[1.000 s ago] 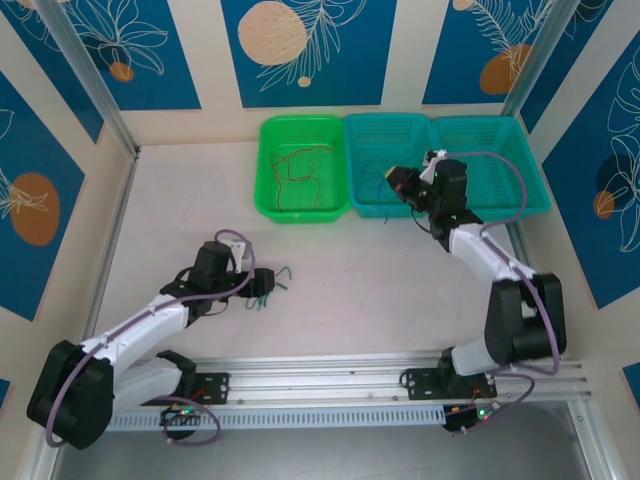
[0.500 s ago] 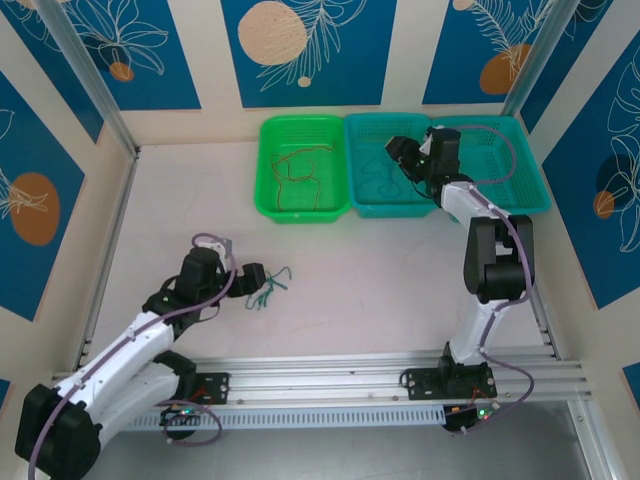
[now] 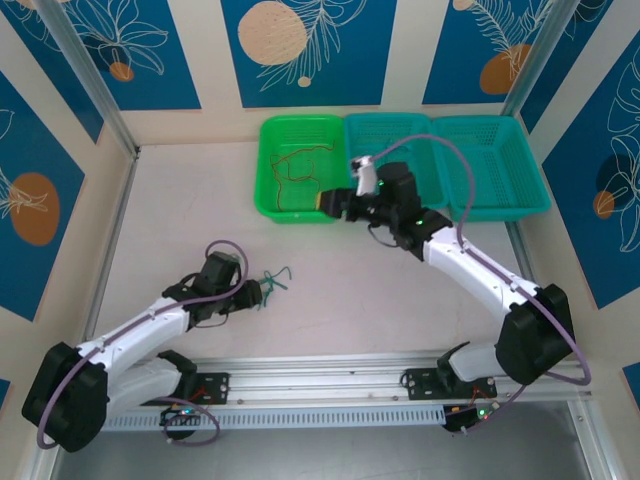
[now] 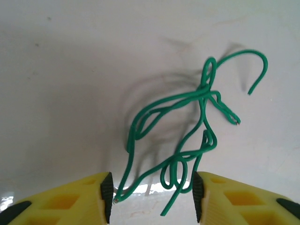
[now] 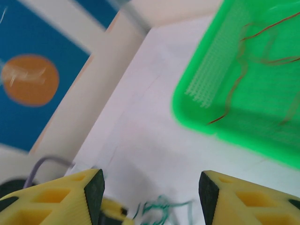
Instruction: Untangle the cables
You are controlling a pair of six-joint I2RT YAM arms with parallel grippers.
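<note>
A tangle of green cable (image 3: 273, 283) lies on the white table in front of my left gripper (image 3: 256, 293). In the left wrist view the cable (image 4: 205, 90) loops toward the camera. Its lower ends rest between the yellow fingers of the left gripper (image 4: 152, 197), which stands open around them without pinching. Red-brown cables (image 3: 300, 165) lie in the green basket (image 3: 262, 170). My right gripper (image 3: 330, 203) hovers open at that basket's front right corner. In the right wrist view the right gripper (image 5: 151, 192) is empty, with the basket (image 5: 220, 61) and red-brown cables (image 5: 236, 90) ahead.
Two teal baskets (image 3: 490, 165) stand to the right of the green one along the back wall. Blue patterned walls and metal posts enclose the table. An aluminium rail (image 3: 330, 375) runs along the near edge between the arm bases.
The right arm swung left from the teal basket to the green basket's front corner and opened. The left gripper narrowed its jaws around the green cable's ends.
</note>
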